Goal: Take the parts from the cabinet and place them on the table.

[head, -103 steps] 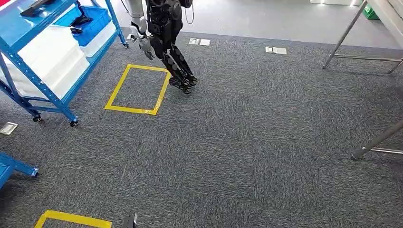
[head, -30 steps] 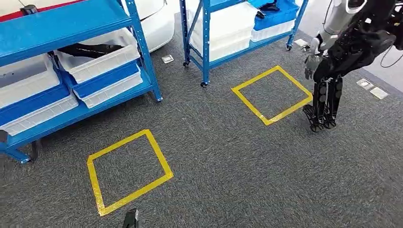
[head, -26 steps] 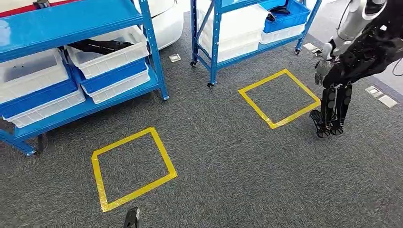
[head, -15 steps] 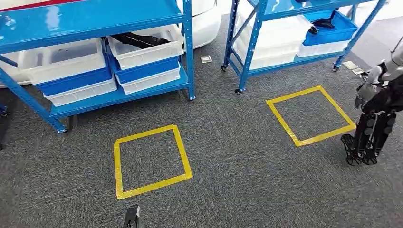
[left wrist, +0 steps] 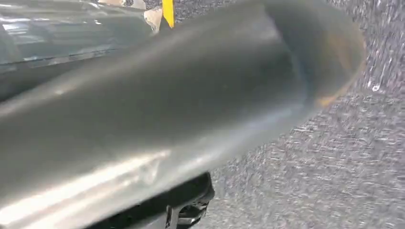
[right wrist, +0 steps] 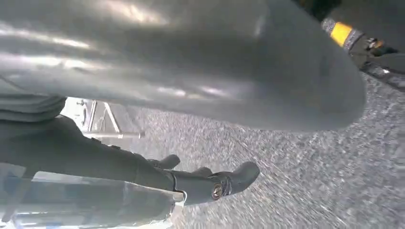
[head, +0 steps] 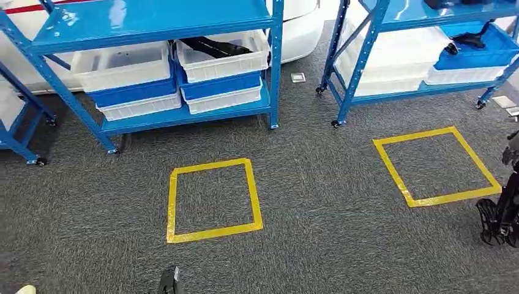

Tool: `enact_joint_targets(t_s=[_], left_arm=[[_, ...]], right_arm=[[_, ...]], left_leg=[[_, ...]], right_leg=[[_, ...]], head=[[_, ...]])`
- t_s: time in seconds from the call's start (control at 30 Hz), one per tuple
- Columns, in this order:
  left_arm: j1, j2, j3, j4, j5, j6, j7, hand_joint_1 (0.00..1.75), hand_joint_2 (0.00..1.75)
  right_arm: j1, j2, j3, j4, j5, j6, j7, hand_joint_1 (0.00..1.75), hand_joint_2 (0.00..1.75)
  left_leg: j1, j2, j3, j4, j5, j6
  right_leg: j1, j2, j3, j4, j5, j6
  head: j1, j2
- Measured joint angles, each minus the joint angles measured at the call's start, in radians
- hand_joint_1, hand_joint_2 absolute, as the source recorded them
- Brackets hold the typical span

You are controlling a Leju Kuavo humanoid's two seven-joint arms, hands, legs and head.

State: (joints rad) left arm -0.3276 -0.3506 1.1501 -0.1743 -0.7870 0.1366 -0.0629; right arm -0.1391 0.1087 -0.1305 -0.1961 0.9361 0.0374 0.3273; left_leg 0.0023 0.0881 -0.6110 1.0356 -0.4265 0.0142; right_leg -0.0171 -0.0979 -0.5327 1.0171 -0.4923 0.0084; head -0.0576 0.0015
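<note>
Near to far: the grey carpet [head: 318,245], then a yellow tape square [head: 213,199] just ahead, a second tape square [head: 436,165] off to the right. Since 3.4 s ago the whole view has swung from open floor onto the blue cabinet [head: 153,37]: camera turn, not the things moving. Cabinet is still left of centre and at a slant, beyond the tape square, so the approach step isn't nearly done, reach not yet begun. Black parts [head: 214,46] lie in the white bin [head: 223,58] on its lower shelf. Another robot's legs [head: 503,211] at the right edge. Left hand and right hand: blurred grey covers in both wrist views, can't tell if fingers are apart or holding anything
</note>
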Motion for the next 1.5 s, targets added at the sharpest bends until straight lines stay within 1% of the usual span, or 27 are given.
enact_joint_targets(t_s=[0.03,0.17,0.23,0.27,0.33,0.37,0.4,0.47,0.5,0.53,0.57,0.67,0.7,0.73,0.77,0.83,0.9,1.0,1.03,1.07,1.17,1.2,1.27,1.37,1.4,1.43,1.5], left_arm=[[-0.003,0.0,0.0,0.0,0.0,0.0,0.0,0.0,0.0],[-0.003,0.0,0.0,0.0,0.0,0.0,-0.001,0.0,0.0],[-0.004,-0.003,0.0,0.0,0.0,0.001,-0.002,0.0,0.0],[-0.006,-0.003,0.0,0.0,0.0,0.0,-0.002,0.0,0.0],[-0.004,-0.003,0.0,0.0,0.0,-0.001,-0.002,0.0,0.0],[-0.002,-0.003,0.0,0.0,0.0,-0.001,-0.002,0.0,0.0],[-0.002,-0.003,0.0,0.0,0.0,-0.001,-0.002,0.0,0.0],[-0.002,-0.003,0.0,0.0,0.0,0.0,-0.002,0.0,0.0],[-0.002,-0.003,0.0,0.0,0.0,-0.001,-0.002,0.0,0.0],[-0.002,-0.003,0.0,0.0,0.0,0.0,-0.002,0.0,0.0],[-0.002,-0.003,0.0,0.0,0.0,0.003,-0.003,0.0,0.0],[-0.001,-0.002,0.0,0.0,0.002,0.005,-0.012,0.0,0.0],[-0.001,-0.001,0.0,0.0,0.002,0.005,-0.015,0.0,0.0],[-0.002,-0.001,0.0,0.0,0.002,0.005,-0.018,0.0,0.0],[-0.004,-0.002,0.0,0.0,0.002,0.005,-0.021,0.0,0.0],[-0.003,-0.002,0.0,0.0,0.002,0.007,-0.029,0.0,0.0],[-0.001,-0.001,0.0,0.0,0.002,0.014,-0.036,0.0,0.0],[-0.003,-0.001,0.0,0.0,0.002,0.024,-0.044,0.0,0.0],[-0.005,-0.001,0.0,0.0,0.002,0.027,-0.046,0.0,0.0],[-0.007,-0.002,0.0,0.0,0.002,0.033,-0.047,0.0,0.0],[-0.006,-0.003,0.0,0.0,0.002,0.038,-0.048,0.0,0.0],[-0.005,-0.005,0.0,0.0,0.002,0.04,-0.049,0.0,0.0],[-0.008,-0.006,0.0,0.0,0.002,0.045,-0.05,0.0,0.0],[-0.007,-0.01,0.0,0.0,0.002,0.052,-0.05,0.0,0.0],[-0.006,-0.01,0.0,0.0,0.003,0.053,-0.05,0.0,0.0],[-0.006,-0.01,0.0,0.0,0.006,0.053,-0.05,0.0,0.0],[-0.006,-0.01,0.0,0.0,0.006,0.056,-0.05,0.0,0.0]], right_arm=[[0.0,0.0,0.0,0.0,0.0,0.0,0.0,0.0,0.0],[-0.008,0.003,0.0,-0.002,0.0,0.0,0.0,0.0,0.0],[-0.008,0.003,0.0,-0.002,0.0,0.0,0.0,0.0,0.0],[-0.008,0.002,0.0,-0.002,0.0,0.0,0.0,0.0,0.0],[-0.005,0.001,0.0,-0.002,0.0,0.001,0.0,0.0,0.0],[-0.002,0.0,0.0,-0.002,0.0,0.001,0.0,0.0,0.0],[0.001,-0.001,0.0,-0.002,0.0,0.001,0.001,0.0,0.0],[-0.001,-0.003,0.0,-0.002,0.0,0.001,0.001,0.0,0.0],[-0.002,-0.004,0.0,-0.002,0.001,0.001,0.001,0.0,0.0],[-0.001,-0.004,0.0,-0.002,0.001,0.002,0.001,0.0,0.0],[-0.004,-0.003,0.0,-0.002,0.001,0.002,0.0,0.0,0.0],[-0.009,-0.002,0.0,-0.002,0.0,0.0,-0.007,0.0,0.0],[-0.011,-0.001,-0.001,-0.002,0.0,-0.001,-0.008,0.0,0.0],[-0.012,0.0,-0.001,-0.003,0.0,-0.002,-0.008,0.0,0.0],[-0.011,0.0,-0.001,-0.002,0.001,-0.002,-0.008,0.0,0.0],[-0.009,-0.001,-0.001,-0.002,0.002,-0.002,-0.008,0.0,0.0],[-0.007,-0.002,-0.001,-0.002,0.003,-0.002,-0.007,0.0,0.0],[-0.011,0.002,-0.001,-0.002,0.004,-0.002,-0.004,0.0,0.0],[-0.011,0.004,-0.001,-0.002,0.006,-0.002,-0.003,0.0,0.0],[-0.012,0.005,-0.001,-0.002,0.008,-0.002,-0.001,0.0,0.0],[-0.014,0.008,-0.001,-0.002,0.015,0.0,0.003,0.0,0.0],[-0.016,0.008,-0.001,-0.003,0.018,0.0,0.006,0.0,0.0],[-0.018,0.008,-0.001,-0.003,0.019,0.001,0.011,0.0,0.0],[-0.018,0.008,-0.001,-0.002,0.021,0.004,0.016,0.0,0.0],[-0.016,0.008,-0.001,-0.002,0.022,0.006,0.018,0.0,0.0],[-0.016,0.008,-0.001,-0.002,0.024,0.007,0.021,0.0,0.0],[-0.021,0.007,-0.001,-0.003,0.029,0.007,0.023,0.0,0.0]], left_leg=[[-0.007,0.003,0.002,-0.007,-0.009,0.005],[-0.01,-0.053,0.006,-0.022,-0.003,0.029],[0.003,-0.076,0.017,-0.035,0.008,0.043],[0.003,-0.091,0.015,-0.035,0.008,0.044],[0.001,-0.124,0.015,-0.035,0.008,0.045],[0.001,-0.142,0.015,-0.035,0.008,0.045],[0.001,-0.16,0.016,-0.034,0.007,0.044],[0.003,-0.19,0.02,-0.031,0.006,0.041],[0.004,-0.202,0.018,-0.028,0.003,0.036],[-0.003,-0.211,0.016,-0.023,0.0,0.028],[-0.003,-0.216,0.011,-0.022,-0.001,0.023],[0.004,-0.235,0.004,-0.026,0.003,0.007],[0.005,-0.204,0.002,-0.012,-0.005,0.004],[0.0,-0.147,-0.017,0.029,-0.034,-0.002],[0.001,-0.118,-0.048,0.093,-0.069,-0.006],[0.004,-0.095,-0.134,0.259,-0.138,-0.012],[0.008,-0.091,-0.146,0.273,-0.118,-0.013],[0.007,-0.084,-0.023,0.045,-0.001,0.003],[0.002,-0.068,0.003,-0.007,-0.003,0.011],[-0.002,-0.07,0.008,-0.017,-0.009,0.012],[-0.01,-0.079,0.007,-0.02,-0.012,0.025],[0.005,-0.082,0.023,-0.036,-0.002,0.035],[0.006,-0.085,0.032,-0.041,-0.002,0.044],[0.005,-0.099,0.032,-0.04,-0.006,0.047],[0.005,-0.105,0.033,-0.04,-0.008,0.045],[0.006,-0.109,0.036,-0.04,-0.011,0.043],[0.007,-0.114,0.045,-0.038,-0.017,0.035]], right_leg=[[0.01,-0.009,0.003,0.001,-0.006,0.008],[0.012,-0.05,0.024,-0.011,-0.014,0.028],[0.002,0.058,-0.01,0.059,-0.048,0.028],[0.001,0.083,-0.051,0.138,-0.081,0.025],[0.001,0.093,-0.13,0.283,-0.128,0.025],[0.001,0.094,-0.149,0.306,-0.123,0.031],[0.0,0.094,-0.14,0.27,-0.096,0.04],[-0.006,0.11,-0.069,0.095,-0.009,0.059],[-0.012,0.151,-0.034,0.011,0.023,0.065],[-0.007,0.169,-0.032,0.001,0.019,0.052],[-0.008,0.155,-0.026,-0.004,0.023,0.039],[-0.002,0.135,-0.024,-0.007,0.029,0.018],[-0.007,0.127,-0.022,-0.01,0.031,0.014],[-0.006,0.121,-0.021,-0.01,0.028,0.004],[-0.005,0.113,-0.02,-0.01,0.027,0.0],[-0.001,0.093,-0.02,-0.009,0.024,-0.003],[0.0,0.081,-0.02,-0.009,0.023,-0.004],[0.001,0.075,-0.013,-0.009,0.019,-0.003],[0.003,0.074,-0.012,-0.009,0.018,0.0],[0.013,0.073,-0.013,-0.007,0.013,0.007],[0.006,0.062,-0.005,-0.019,0.013,0.021],[0.013,0.061,-0.006,-0.002,0.002,0.029],[0.007,0.083,-0.048,0.093,-0.041,0.025],[0.005,0.093,-0.171,0.314,-0.117,0.024],[0.003,0.093,-0.182,0.315,-0.104,0.031],[0.0,0.093,-0.165,0.266,-0.072,0.042],[-0.005,0.093,-0.09,0.09,0.012,0.061]], head=[[0.002,0.0],[0.005,0.0],[0.015,0.0],[0.022,0.0],[0.024,0.0],[0.025,0.0],[0.024,0.0],[0.027,0.0],[0.028,0.0],[0.03,0.0],[0.031,0.0],[0.03,0.0],[0.029,0.0],[0.015,0.0],[0.01,0.0],[0.01,0.0],[0.01,0.0],[0.01,0.0],[0.01,0.0],[0.011,0.0],[0.011,0.0],[0.011,0.0],[0.023,0.0],[0.029,0.0],[0.03,0.0],[0.031,0.0],[0.032,0.0]])
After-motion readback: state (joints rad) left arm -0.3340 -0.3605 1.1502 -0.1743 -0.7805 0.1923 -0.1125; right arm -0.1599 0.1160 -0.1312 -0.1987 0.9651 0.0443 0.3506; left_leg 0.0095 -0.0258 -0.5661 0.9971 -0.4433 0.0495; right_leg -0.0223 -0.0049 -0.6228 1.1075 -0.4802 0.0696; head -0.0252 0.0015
